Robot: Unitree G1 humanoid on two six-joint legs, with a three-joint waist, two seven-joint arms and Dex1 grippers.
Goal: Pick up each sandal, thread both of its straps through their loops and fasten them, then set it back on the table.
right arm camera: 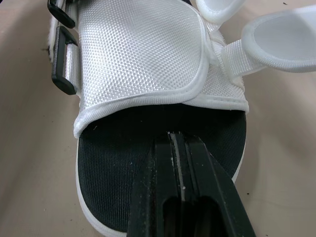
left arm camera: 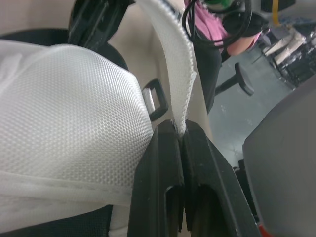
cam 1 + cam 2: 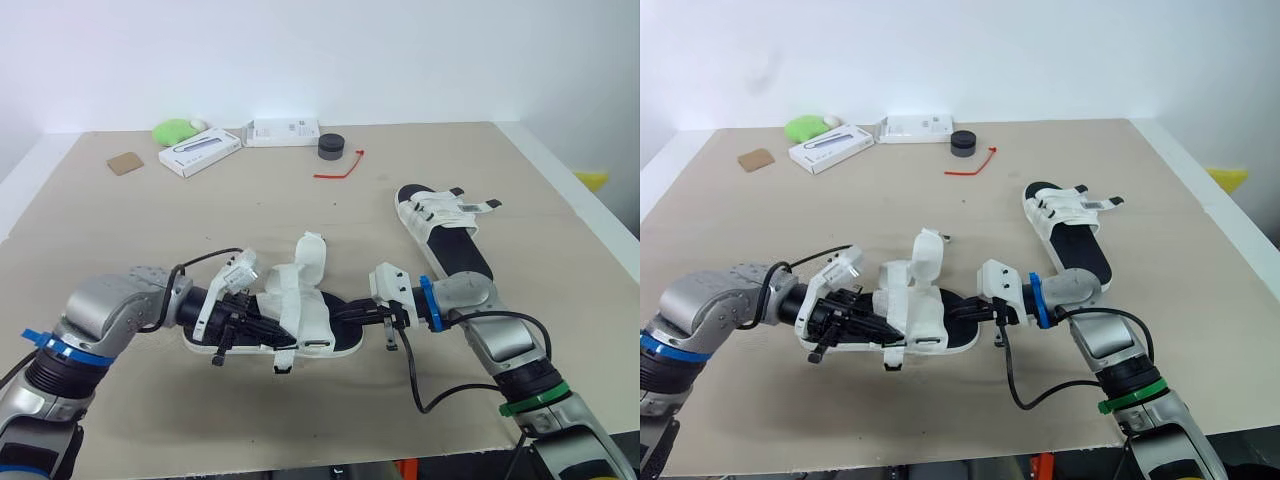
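Observation:
A white sandal with a black footbed (image 3: 310, 322) lies near the table's front, between my two grippers. My left gripper (image 2: 180, 131) is at its heel end, shut on one white strap (image 2: 174, 59); a black loop (image 2: 158, 96) sits just beyond the tips. Another strap (image 3: 312, 255) stands up, unfastened. My right gripper (image 1: 177, 137) is shut, its tips resting on the black footbed (image 1: 123, 143) at the toe end, in front of the white upper (image 1: 143, 54). Two black loops (image 1: 61, 74) line the upper's side. The second sandal (image 3: 445, 235) lies apart on the table, further back on the right.
Along the back of the table lie two white boxes (image 3: 200, 153) (image 3: 283, 131), a green object (image 3: 175, 130), a black puck (image 3: 331, 147), a red cord (image 3: 340, 168) and a brown square (image 3: 125, 163). The table's front edge (image 3: 300, 462) runs close below the held sandal.

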